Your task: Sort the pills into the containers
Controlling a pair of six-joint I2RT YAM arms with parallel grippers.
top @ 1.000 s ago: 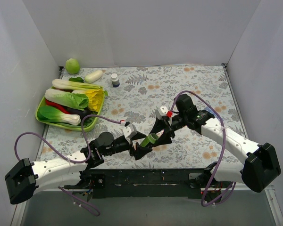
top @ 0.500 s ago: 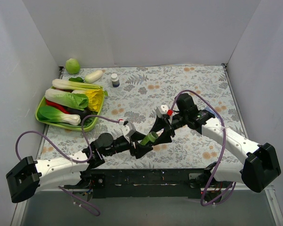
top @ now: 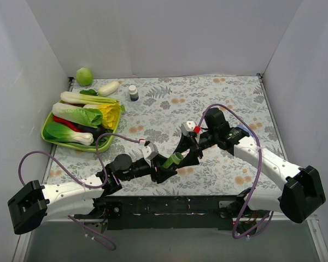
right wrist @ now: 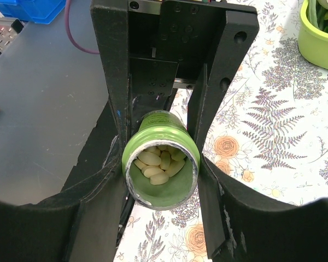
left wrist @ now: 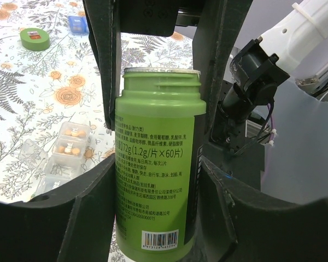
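An open green pill bottle (top: 173, 160) hangs tilted above the table's near middle, held from both ends. My left gripper (top: 163, 170) is shut on its labelled body (left wrist: 157, 164). My right gripper (top: 185, 154) is shut around its neck (right wrist: 160, 164). Pale oval pills (right wrist: 159, 161) lie inside the open mouth. The containers, a clear strip of small compartments (left wrist: 59, 154), lie on the cloth below and left of the bottle in the left wrist view; two compartments hold orange pills. The strip is hidden in the top view.
A green cap (left wrist: 35, 39) and a small blue item (left wrist: 76, 23) lie farther out on the floral cloth. A green tray (top: 101, 145) of toy vegetables sits at the left. A dark blue white-capped bottle (top: 133, 93) stands at the back.
The left arm and the green bottle have shifted very slightly toward the back. The left gripper has closed on the bottle; the right grip is unchanged.
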